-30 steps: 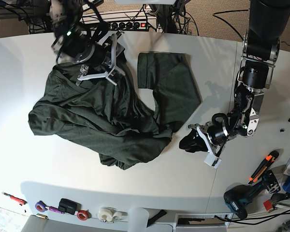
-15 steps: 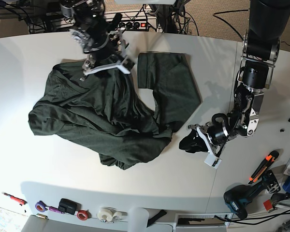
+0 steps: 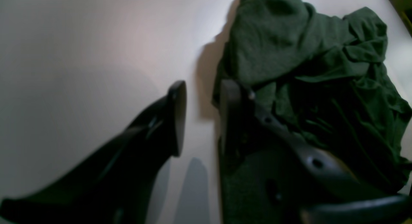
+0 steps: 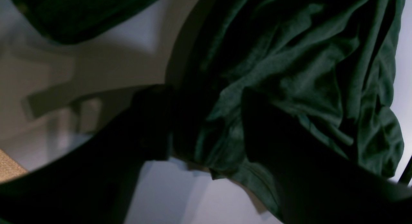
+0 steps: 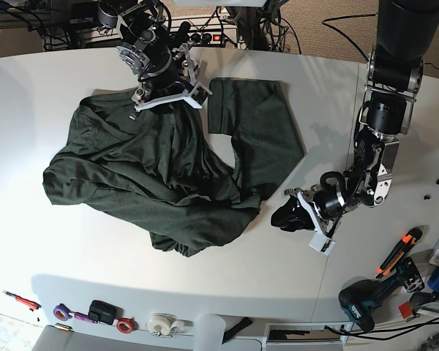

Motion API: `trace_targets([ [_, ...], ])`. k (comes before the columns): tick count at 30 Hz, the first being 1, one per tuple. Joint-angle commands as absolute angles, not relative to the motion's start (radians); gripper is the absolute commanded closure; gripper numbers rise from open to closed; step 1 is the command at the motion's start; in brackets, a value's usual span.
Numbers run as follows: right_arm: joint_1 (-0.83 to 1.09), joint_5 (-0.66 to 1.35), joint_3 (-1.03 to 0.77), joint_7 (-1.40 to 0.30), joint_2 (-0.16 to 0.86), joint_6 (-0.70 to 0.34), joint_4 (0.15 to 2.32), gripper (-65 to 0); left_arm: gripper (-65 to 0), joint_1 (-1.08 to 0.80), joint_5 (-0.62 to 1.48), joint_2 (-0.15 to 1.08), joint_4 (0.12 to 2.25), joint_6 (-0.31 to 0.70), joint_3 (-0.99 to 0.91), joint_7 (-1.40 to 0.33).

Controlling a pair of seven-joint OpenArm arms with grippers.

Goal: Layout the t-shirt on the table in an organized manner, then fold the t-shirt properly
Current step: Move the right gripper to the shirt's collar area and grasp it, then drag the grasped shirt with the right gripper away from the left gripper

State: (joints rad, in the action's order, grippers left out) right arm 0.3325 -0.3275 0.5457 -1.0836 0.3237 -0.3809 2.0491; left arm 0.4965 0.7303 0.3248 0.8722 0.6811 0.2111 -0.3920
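We found the t-shirt bunched left of centre on the table: layout unfinished. The right gripper, upper left, straddled its top edge, fingers apart; pinching should follow. The left gripper, lower right, fingers parted, held nothing.

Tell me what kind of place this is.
Most likely a robotics lab or workshop: two robot arms work a t-shirt on a big white table, a cordless drill and tape rolls sit at its edge, and cables run behind.
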Motion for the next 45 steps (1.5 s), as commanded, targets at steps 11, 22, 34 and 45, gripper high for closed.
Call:
trace_targets([
  [11,0.249,-0.39,0.543,-1.092,0.329,-0.302,2.064,0.0,-19.4,0.529,0.751,0.33,0.889,0.69,0.207,-0.367],
  [22,0.286,-0.427,0.543,-1.116,0.411,-0.289,2.356,0.0,-19.4,0.529,0.725,0.335,0.889,0.693,0.207,-0.367],
  [34,0.097,-0.59,0.433,-0.955,0.425,-0.118,2.356,0.0,-19.4,0.529,0.733,0.335,0.889,0.698,0.207,-0.374],
  [45,-0.17,-0.292,0.084,-0.818,0.324,-0.125,2.2,0.0,-19.4,0.529,0.733,0.332,0.889,0.698,0.207,-0.376],
])
